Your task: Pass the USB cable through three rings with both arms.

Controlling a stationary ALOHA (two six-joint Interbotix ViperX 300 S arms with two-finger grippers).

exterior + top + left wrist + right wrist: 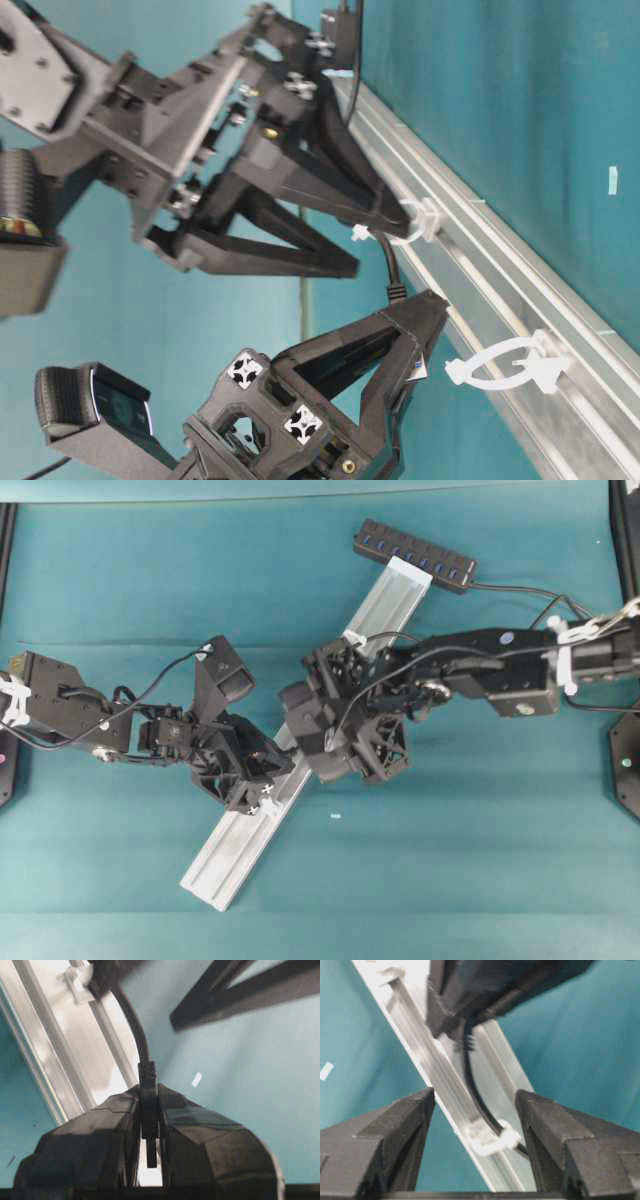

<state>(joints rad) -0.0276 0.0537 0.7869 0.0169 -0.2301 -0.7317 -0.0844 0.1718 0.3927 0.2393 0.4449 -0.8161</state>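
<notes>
The USB cable (136, 1025) is a thin black cord whose plug (148, 1105) sits pinched between the jaws of my left gripper (149, 1097). From the plug the cord curves back through one whitish ring (492, 1140) on the silver rail (415, 1025). My right gripper (475, 1097) stands open astride that ring, fingers on either side and touching neither cord nor ring. A second ring (510, 365) stands empty further along the rail, beyond the left gripper (420, 300). Another ring (353, 637) shows near the rail's far end.
The long silver rail (235, 855) lies diagonally across the teal table. A black USB hub (415, 555) with blue ports sits at its far end. Both grippers crowd close together over the rail's middle. A small white scrap (335, 816) lies on the cloth.
</notes>
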